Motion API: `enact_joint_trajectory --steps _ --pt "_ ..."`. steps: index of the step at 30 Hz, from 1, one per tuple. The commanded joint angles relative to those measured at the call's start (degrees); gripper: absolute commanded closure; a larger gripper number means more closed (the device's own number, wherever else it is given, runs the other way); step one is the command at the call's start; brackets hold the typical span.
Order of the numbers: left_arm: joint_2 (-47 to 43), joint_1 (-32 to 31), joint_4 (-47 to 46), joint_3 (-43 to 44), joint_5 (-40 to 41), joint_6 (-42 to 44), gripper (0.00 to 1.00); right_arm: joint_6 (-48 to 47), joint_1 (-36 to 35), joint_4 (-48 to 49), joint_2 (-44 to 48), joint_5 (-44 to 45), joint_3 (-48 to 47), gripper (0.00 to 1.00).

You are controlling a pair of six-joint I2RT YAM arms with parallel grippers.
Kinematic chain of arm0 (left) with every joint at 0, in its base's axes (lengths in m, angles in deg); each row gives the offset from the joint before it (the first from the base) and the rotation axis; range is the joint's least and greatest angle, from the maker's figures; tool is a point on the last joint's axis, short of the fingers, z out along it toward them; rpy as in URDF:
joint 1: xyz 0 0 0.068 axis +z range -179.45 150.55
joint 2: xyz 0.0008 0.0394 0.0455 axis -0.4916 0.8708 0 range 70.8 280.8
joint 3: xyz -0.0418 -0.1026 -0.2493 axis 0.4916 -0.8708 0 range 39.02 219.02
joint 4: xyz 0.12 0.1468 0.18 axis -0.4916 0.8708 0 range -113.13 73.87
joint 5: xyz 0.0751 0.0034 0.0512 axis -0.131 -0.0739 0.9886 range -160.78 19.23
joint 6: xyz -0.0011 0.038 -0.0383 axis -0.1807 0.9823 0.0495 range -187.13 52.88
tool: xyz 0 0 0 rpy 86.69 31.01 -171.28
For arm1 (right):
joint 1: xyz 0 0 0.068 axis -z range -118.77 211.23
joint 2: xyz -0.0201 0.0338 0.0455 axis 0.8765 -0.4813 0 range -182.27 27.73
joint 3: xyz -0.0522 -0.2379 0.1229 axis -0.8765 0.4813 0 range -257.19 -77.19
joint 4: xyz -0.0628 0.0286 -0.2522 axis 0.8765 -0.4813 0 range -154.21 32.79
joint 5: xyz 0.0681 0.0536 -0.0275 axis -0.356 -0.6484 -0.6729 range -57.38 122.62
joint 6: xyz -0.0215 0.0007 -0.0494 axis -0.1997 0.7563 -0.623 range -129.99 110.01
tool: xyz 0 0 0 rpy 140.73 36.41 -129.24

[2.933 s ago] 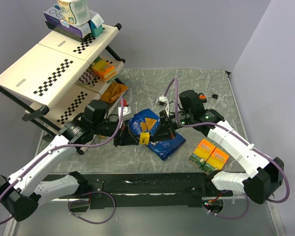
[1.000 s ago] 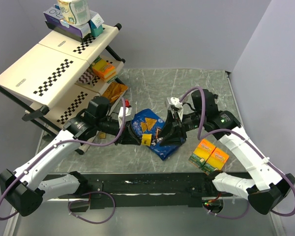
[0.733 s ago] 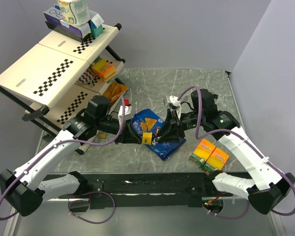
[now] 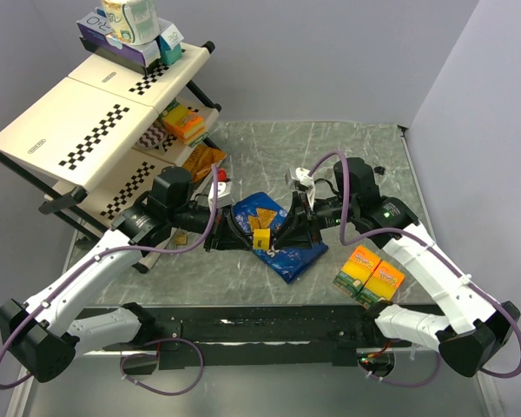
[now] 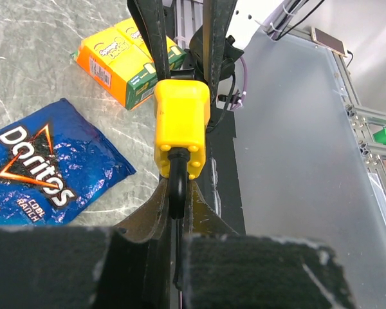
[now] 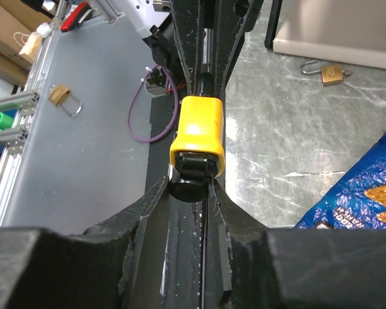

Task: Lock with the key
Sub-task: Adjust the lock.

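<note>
Orange boxes: two orange boxes (image 4: 370,272) lie side by side on the table (image 4: 347,156), beside the right forearm and well apart from the padlock.
Chip bag: a blue Doritos chip bag (image 4: 295,258) lies flat at mid-table, directly under the point where the two grippers meet in the top view.
Padlock: the yellow-bodied padlock (image 4: 262,238) is held off the table, over the chip bag and between the two grippers. Its shackle end faces the left arm and its keyway end faces the right arm.
Left gripper: the left gripper (image 4: 247,236) is clamped on the padlock's black shackle (image 5: 177,187), and this grip carries the lock. Whether the shackle is seated in the body cannot be determined.
Key: the key (image 6: 189,177) shows only its black head, pressed against the end face of the yellow body. The blade is hidden.
Right gripper: the right gripper (image 4: 276,241) has its fingers (image 6: 156,196) part open around the key's head, not yet gripping it.
Brass padlock: a separate brass padlock (image 6: 331,72) lies on the table near the foot of the shelf rack, apart from the other items.
Shelf rack: the shelf rack (image 4: 87,122) stands at far left with sloping checker-marked shelves. Cartons (image 4: 126,30) sit at its top end.
</note>
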Motion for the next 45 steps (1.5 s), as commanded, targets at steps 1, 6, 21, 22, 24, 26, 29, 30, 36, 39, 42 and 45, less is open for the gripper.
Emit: enact_joint_trajectory --steps 1,6,21,22,24,26,29,30,36,39,42,45 --pt "-1.31 -0.27 -4.62 0.48 -1.84 -0.25 0.99 -1.42 -0.69 0.99 -0.28 -1.57 -0.43 0.63" --pt "-1.57 -0.18 -1.73 0.30 -1.23 2.65 0.99 -4.06 -0.60 -3.85 0.95 0.01 -1.66 0.57" --pt "-0.78 -0.18 0.74 1.00 -0.52 6.08 0.99 -2.84 1.07 -5.01 1.31 1.07 -4.12 0.47" --pt "-0.69 -0.18 0.91 0.92 -0.52 6.43 0.99 -2.66 1.07 -4.65 1.31 1.16 -4.03 0.46" --pt "-0.52 -0.18 0.48 0.83 -0.52 6.17 0.99 -2.05 1.07 -3.77 1.04 1.25 -4.12 0.46" --pt "-0.52 -0.18 0.21 0.83 -0.44 5.82 0.99 -1.87 0.98 -3.94 0.52 0.99 -4.47 0.47" --pt "-0.34 -0.18 0.12 1.09 -0.61 5.55 0.99 -2.13 0.98 -4.38 0.34 0.89 -4.29 0.50" --pt "-0.52 -0.18 0.04 1.09 -0.52 5.47 0.99 -2.57 0.89 -4.47 0.34 0.98 -4.21 0.51" --pt "-0.52 -0.18 -1.28 0.92 -0.61 4.06 0.99 -2.49 0.71 -4.03 0.34 1.42 -3.33 0.59" --pt "-0.52 -0.18 -3.03 0.65 -0.87 1.78 0.99 -1.96 0.36 -3.33 0.08 1.42 -2.89 0.60" --pt "-0.43 -0.09 -4.79 0.56 -1.05 0.03 0.99 -0.99 0.01 -1.58 0.16 1.60 -2.19 0.63" --pt "-0.43 -0.18 -6.64 0.13 -1.31 -2.95 0.99 -0.11 -0.25 0.35 0.16 1.51 -1.49 0.69"
